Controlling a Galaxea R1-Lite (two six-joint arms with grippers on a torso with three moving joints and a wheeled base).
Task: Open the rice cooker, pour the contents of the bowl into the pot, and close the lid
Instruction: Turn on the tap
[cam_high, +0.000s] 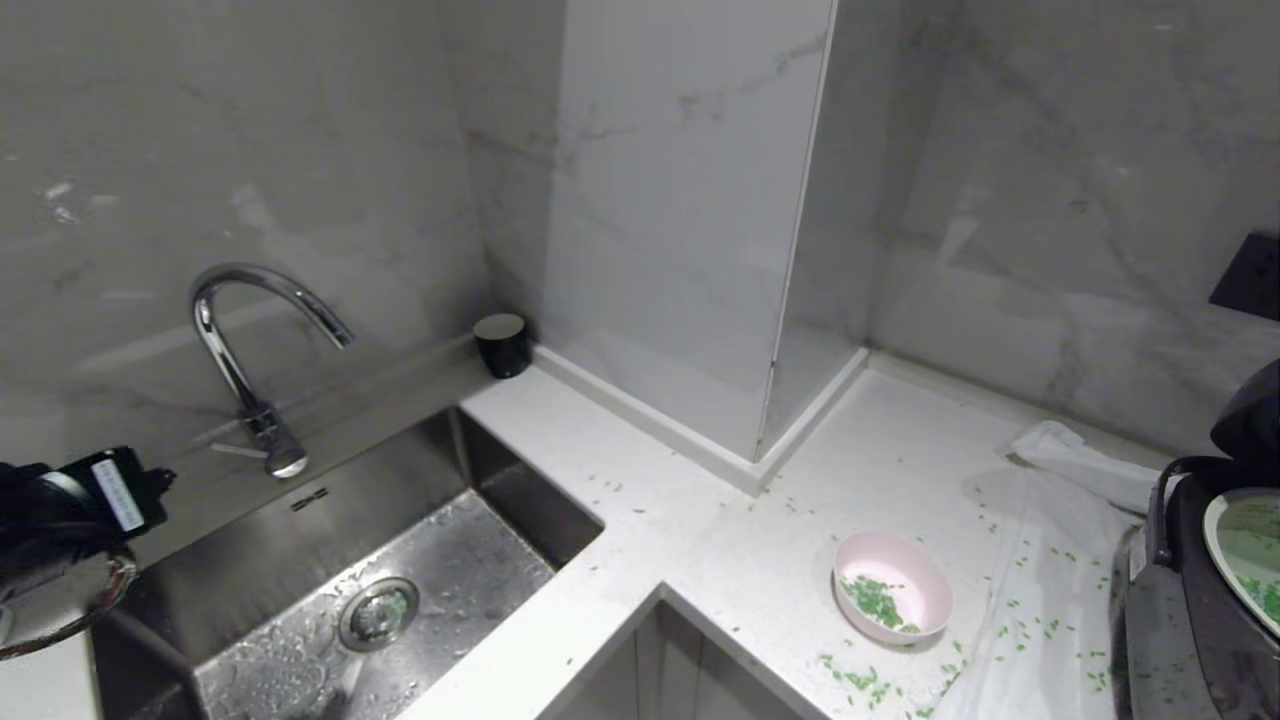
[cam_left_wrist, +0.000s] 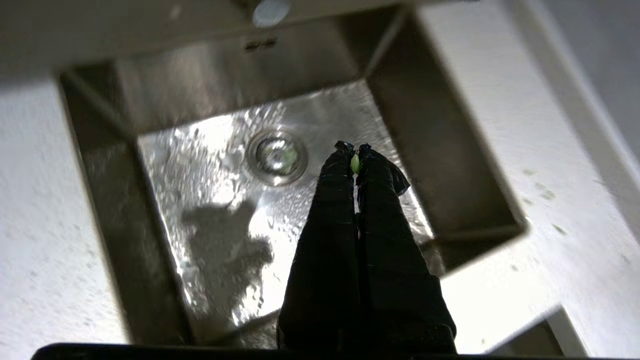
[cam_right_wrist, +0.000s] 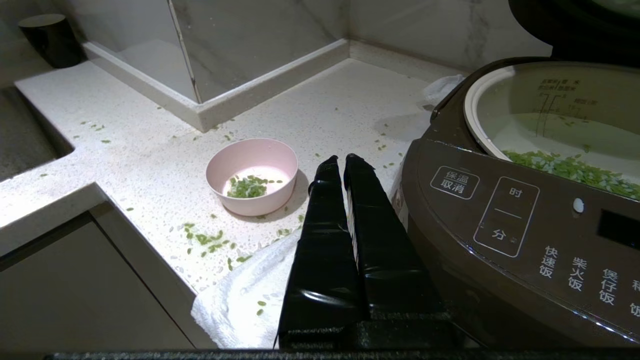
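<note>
Rice cooker (cam_right_wrist: 520, 210) at the right end of the counter (cam_high: 720, 520), its lid (cam_high: 1250, 420) already raised; pot (cam_right_wrist: 555, 120) exposed, green grains (cam_right_wrist: 575, 167) lying on its floor; bowl (cam_high: 892, 585) upright on the counter near the cooker, apart from it, a small heap of grains left inside; more grains scattered on the counter and on the white cloth (cam_right_wrist: 240, 300) just under the cooker's front. Left gripper (cam_left_wrist: 354, 148) over the wet sink (cam_left_wrist: 280, 190), well away from bowl and cooker, fingers pressed together with what looks like one green grain pinched at the tips; right gripper (cam_right_wrist: 340, 160) between bowl and cooker, fingers together, holding nothing. Risks, as judged: the bowl looks light and smooth, so a grip on its thin rim could slip or tip it, adding to the spill; loose grains under it may let it slide when nudged; a pour begun short of the pot's rim would drop grains on the button panel; the cloth could drag if snagged; grains on the pot's rim may keep the lid from latching; the left arm has a long reach across from the sink.
</note>
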